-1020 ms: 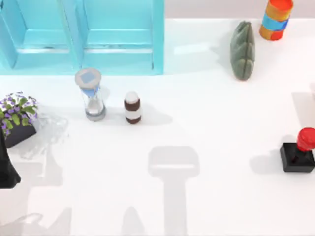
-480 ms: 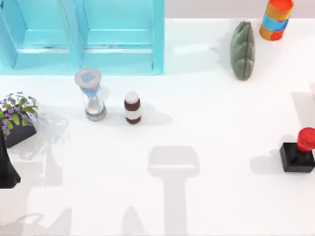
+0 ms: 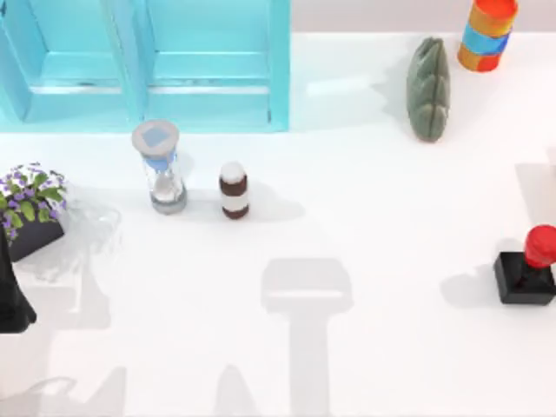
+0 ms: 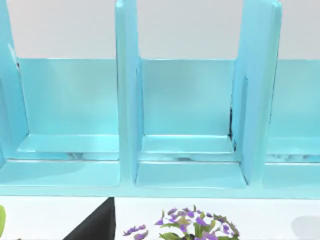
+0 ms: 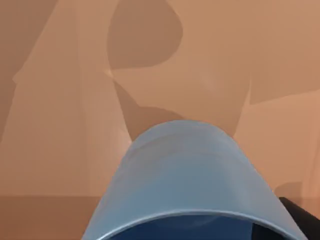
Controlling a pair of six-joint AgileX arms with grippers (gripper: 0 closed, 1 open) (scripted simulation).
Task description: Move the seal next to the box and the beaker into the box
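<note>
Seal [image 3: 528, 269] is standing upright on the white table [image 3: 391, 217], well to the right of the turquoise rack [image 3: 208, 78] and nearer the front, right at the table's right edge, its red knob sitting on the black square block. Nothing is touching it.

The beaker [image 5: 190, 175] is showing in the right wrist view, lying very close under that camera with its blue wall curving up toward the lens. An orange-brown surface [image 5: 60, 100] with soft shadows is lying behind it. A dark piece [image 5: 302, 220] is peeking in at the beaker's side; whether the right arm's claw is clamped on the beaker cannot be told, and neither can where the beaker is standing relative to the rack.

The left arm [image 3: 12, 295] is waiting well in front of the rack's left end, at the table's left edge, just beside a pot of purple flowers [image 3: 30, 208]. Its wrist camera is looking straight into the rack's open compartments [image 4: 185, 170], with the flowers [image 4: 195, 227] low in front. Whether its claw is apart or together cannot be told.

Just in front of the rack, an hourglass [image 3: 161, 169] and a brown-and-white bottle [image 3: 234, 190] are standing upright near each other. To the rack's right, a green ribbed object [image 3: 428, 87] and a striped orange and blue cylinder [image 3: 486, 33] are sitting apart.
</note>
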